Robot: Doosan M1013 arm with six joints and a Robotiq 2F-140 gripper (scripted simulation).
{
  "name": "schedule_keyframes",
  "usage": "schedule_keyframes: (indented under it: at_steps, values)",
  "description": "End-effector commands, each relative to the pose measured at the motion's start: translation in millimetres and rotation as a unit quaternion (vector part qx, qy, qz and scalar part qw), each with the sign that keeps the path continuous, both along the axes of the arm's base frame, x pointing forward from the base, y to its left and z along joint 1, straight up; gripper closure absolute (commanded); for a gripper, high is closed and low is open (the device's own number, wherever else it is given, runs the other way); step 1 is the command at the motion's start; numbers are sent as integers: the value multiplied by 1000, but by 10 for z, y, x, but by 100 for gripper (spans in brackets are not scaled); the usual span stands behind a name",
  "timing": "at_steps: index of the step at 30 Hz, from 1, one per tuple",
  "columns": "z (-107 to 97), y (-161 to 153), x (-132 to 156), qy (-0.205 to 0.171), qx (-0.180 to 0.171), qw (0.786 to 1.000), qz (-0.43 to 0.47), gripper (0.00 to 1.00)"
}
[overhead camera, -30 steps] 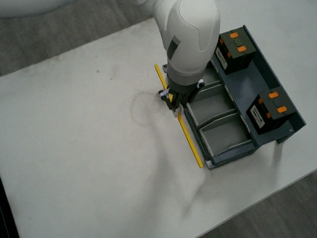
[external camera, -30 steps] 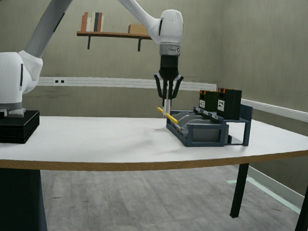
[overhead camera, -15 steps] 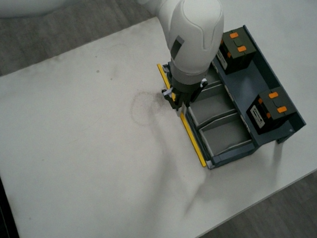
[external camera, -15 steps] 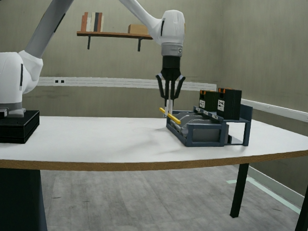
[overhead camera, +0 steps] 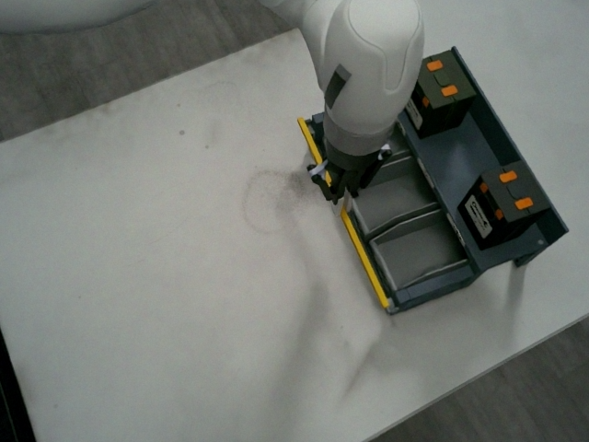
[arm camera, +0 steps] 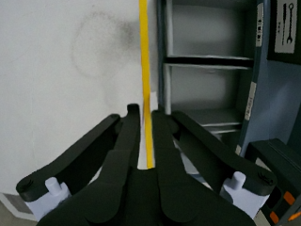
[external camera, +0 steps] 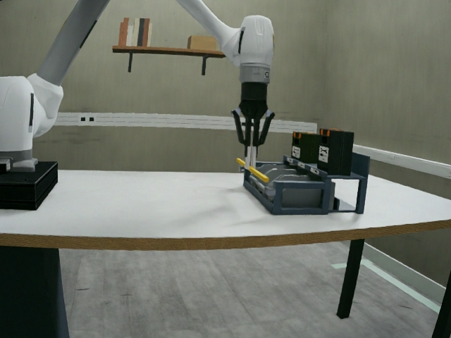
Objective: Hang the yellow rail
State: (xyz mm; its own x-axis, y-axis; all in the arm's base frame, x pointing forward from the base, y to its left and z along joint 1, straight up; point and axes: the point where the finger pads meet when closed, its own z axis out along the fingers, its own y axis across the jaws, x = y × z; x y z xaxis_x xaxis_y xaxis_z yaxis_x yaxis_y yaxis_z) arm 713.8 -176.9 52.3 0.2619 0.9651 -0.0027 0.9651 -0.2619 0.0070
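The long, thin, straight yellow rail (overhead camera: 363, 257) (external camera: 259, 173) (arm camera: 145, 61) should handle as a light, stiff bar: unlikely to bend, but quick to swivel about a small grip, and perhaps slick on its smooth faces. Its middle is the place to take hold, so both ends balance and stay free for the hooks. The black two-finger gripper (overhead camera: 336, 200) (external camera: 251, 165) (arm camera: 147, 101) has it there, the fingers nearly shut, pinching the narrow rail between pale pads. The rail runs along the front of the blue-grey metal rack (overhead camera: 435, 296) (external camera: 300, 210) (arm camera: 162, 47), above its front edge and beside the grey open bins (overhead camera: 423, 251) (arm camera: 204, 87). As far as these small, partly covered details allow, I cannot tell whether either rail end is between the end plates. With so tight a fit, a slight twist could leave one end perched on a plate, so a slow, level lowering seems right before letting go.

The rack stands on a white tabletop (overhead camera: 180, 295) (external camera: 138, 203) (arm camera: 42, 56), matt and flat, with a faint brownish ring mark to the left of the rack in the top view and a brown edge towards the near side. Beyond are drab olive-grey walls, a wooden shelf (external camera: 163, 51) with books on the far one, and grey plank flooring (overhead camera: 547, 371) (external camera: 204, 287) below.

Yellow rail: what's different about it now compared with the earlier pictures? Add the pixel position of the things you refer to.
The yellow rail (overhead camera: 363, 259) (external camera: 259, 174) (arm camera: 145, 61) moved sideways, closer to the bin rack (overhead camera: 456, 157) (external camera: 300, 210) (arm camera: 273, 108), carried by the end effector (overhead camera: 339, 204) (external camera: 251, 164) (arm camera: 147, 101). Nothing was newly grasped or released; the rack stayed put.
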Motion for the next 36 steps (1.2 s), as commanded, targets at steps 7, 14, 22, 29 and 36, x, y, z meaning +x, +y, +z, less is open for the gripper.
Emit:
schedule_keyframes:
  at_steps: [7, 14, 22, 29, 36]
  values:
    - [-26, -6, 29, 3, 3, 1000, -1, 90]
    - [-63, -43, 157, 2, 2, 1000, -1, 90]
    - [-77, -52, 189, 3, 3, 1000, -1, 90]
    - [-82, -54, 184, 2, 1, 1000, 0, 90]
    - [-118, -53, 183, 3, 3, 1000, -1, 90]
